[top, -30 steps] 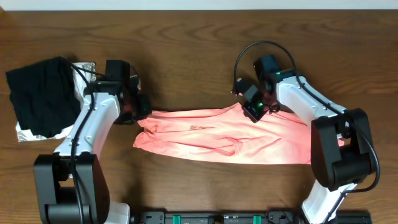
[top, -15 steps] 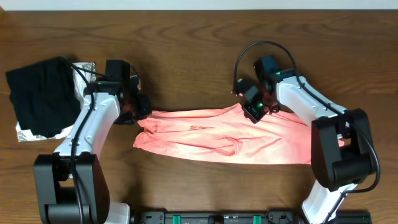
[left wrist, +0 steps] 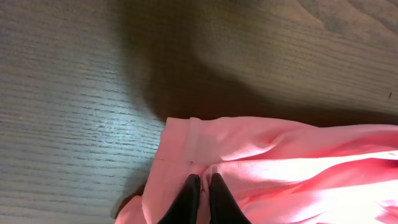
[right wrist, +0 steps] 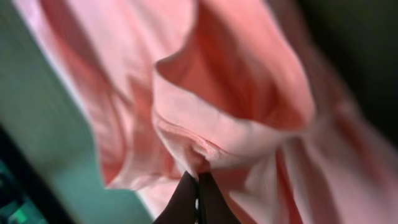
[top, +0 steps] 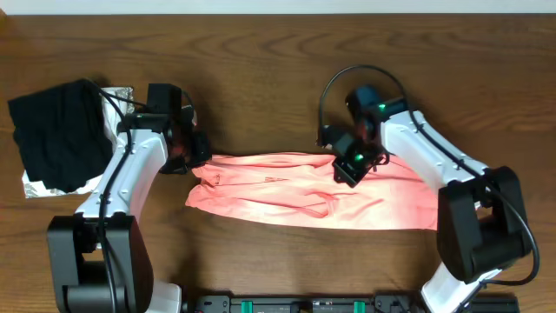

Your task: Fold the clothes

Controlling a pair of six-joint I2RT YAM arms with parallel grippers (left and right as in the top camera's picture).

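The salmon-pink T-shirt (top: 304, 196) lies folded into a long horizontal band across the middle of the table. My left gripper (top: 196, 156) is shut on the shirt's upper left corner; the left wrist view shows its fingertips (left wrist: 201, 180) pinching the pink fabric (left wrist: 280, 168) by the hem. My right gripper (top: 350, 167) is shut on a fold of the shirt's upper edge near the middle and holds it a little above the cloth. The right wrist view shows its fingertips (right wrist: 196, 178) pinching hanging pink fabric (right wrist: 236, 81). The lettering is hidden.
A black folded garment (top: 56, 130) lies at the far left on a silvery-white patterned cloth (top: 39, 185). The wooden table (top: 261, 69) runs behind the shirt. A black rail with green clips (top: 304, 304) runs along the front edge.
My right gripper has moved forward and slightly left, carrying the pinched upper edge of the shirt over the band. My left gripper has stayed in place.
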